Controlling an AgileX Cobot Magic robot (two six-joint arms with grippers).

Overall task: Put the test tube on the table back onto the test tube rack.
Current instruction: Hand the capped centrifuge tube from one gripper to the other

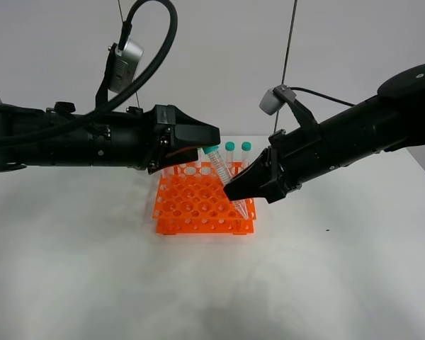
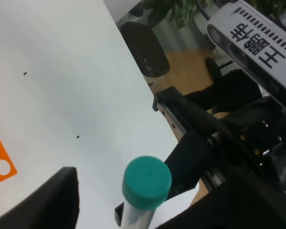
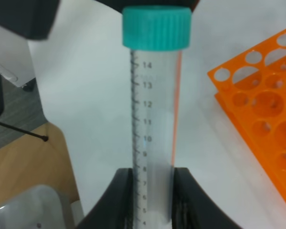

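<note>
The test tube is a clear tube with a teal cap. It leans over the orange test tube rack, cap toward the left. My right gripper is shut on its lower body. In the right wrist view the black fingers clamp the graduated tube. The tube's tip sticks out below them, near the rack's right front corner. My left gripper is open, with its jaws on either side of the cap and not touching it.
Two more teal-capped tubes stand upright in the rack's back row. The rack sits mid-table on the white table. Both arms crowd the space above the rack. Beyond the table edge are a floor and dark chair bases.
</note>
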